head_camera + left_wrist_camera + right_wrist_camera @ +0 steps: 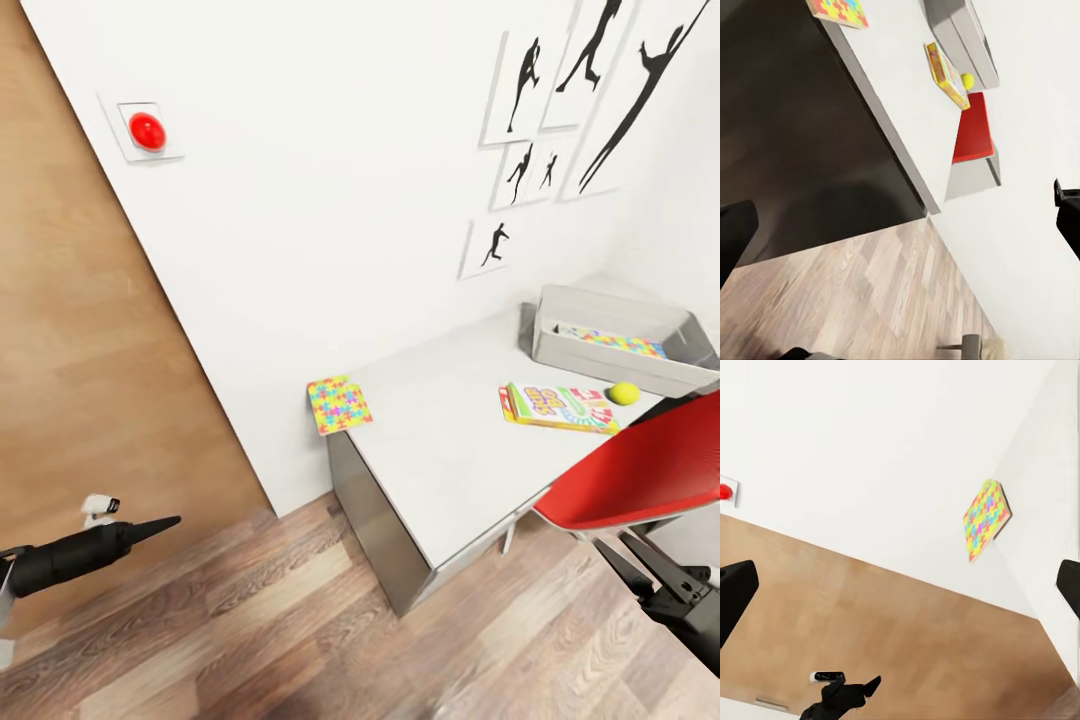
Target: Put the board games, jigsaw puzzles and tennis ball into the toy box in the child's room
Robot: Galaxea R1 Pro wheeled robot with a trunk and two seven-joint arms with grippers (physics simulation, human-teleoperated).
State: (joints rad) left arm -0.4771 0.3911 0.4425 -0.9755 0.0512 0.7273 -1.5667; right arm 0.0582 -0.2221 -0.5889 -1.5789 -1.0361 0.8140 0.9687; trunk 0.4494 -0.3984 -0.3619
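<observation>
One jigsaw puzzle (338, 403) overhangs the table's left corner by the wall; it looks thin, stiff and light, so pinch that free edge; left gripper (155, 526) looks open and empty; right gripper's (640, 572) jaws I cannot tell.

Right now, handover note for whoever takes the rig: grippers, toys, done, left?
Left gripper: low at the robot's left over the floor, holding nothing; it is open.
Right gripper: fingers apart, empty.
Table: one jigsaw puzzle lies at the near corner by the wall, overhanging the edge. One board game lies mid-table with the tennis ball just beside it.
Toy box at the far end of the table already holds a second jigsaw puzzle.
Left: corner puzzle, this board game and the ball, plus the two board games from the bed.
A red chair crowds the table's near side.
</observation>
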